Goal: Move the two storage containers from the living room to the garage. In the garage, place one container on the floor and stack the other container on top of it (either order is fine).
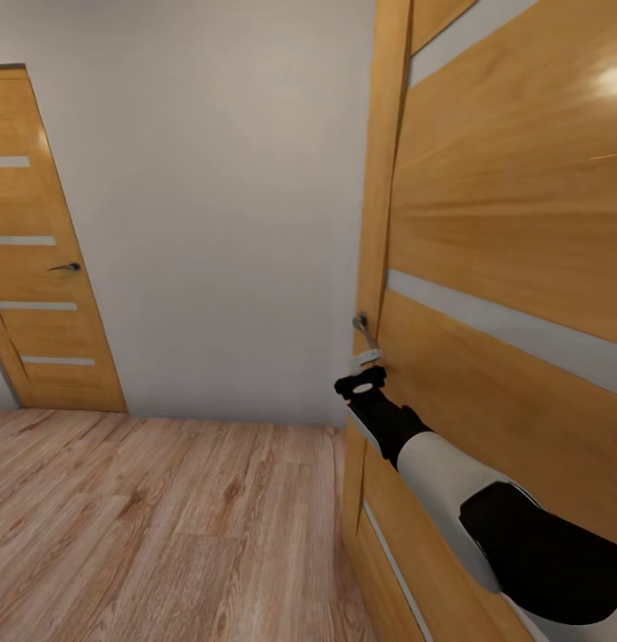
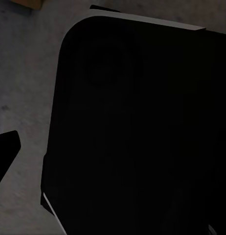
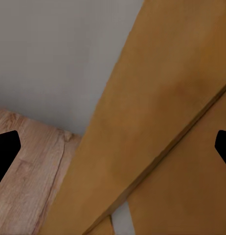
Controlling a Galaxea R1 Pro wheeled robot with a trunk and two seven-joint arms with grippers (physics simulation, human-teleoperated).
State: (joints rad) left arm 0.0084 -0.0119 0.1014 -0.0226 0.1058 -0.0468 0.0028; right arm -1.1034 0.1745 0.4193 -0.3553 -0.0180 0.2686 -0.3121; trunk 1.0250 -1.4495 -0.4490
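- A light wood plank floor [image 1: 157, 526] spreads across the lower left of the head view, meeting a plain pale wall [image 1: 210, 196] at the far side of the room.
- Two wooden doors with pale horizontal stripes are in sight: a near door [image 1: 505, 267] looms at the right, close to the robot, and a far door [image 1: 37, 267] stands shut against the wall at the left.
- Each door carries one lever: the near door's handle [image 1: 365, 332] sits at its edge, and the far door's handle [image 1: 66, 267] is small and dark.
- One arm, the right arm [image 1: 460, 481], white and black, reaches up from the lower right toward the near door.
- The right gripper [image 1: 362, 383] sits just below the near door's handle; the right wrist view shows two dark fingertips [image 3: 6, 152] set wide apart with nothing between them, the door's wood and the plank floor beyond.
- In the left wrist view, one dark fingertip of the left gripper [image 2: 5, 152] shows at the edge, over a rounded black robot panel [image 2: 137, 127] and a speckled grey surface [image 2: 25, 63]; how far those jaws are spread cannot be told.
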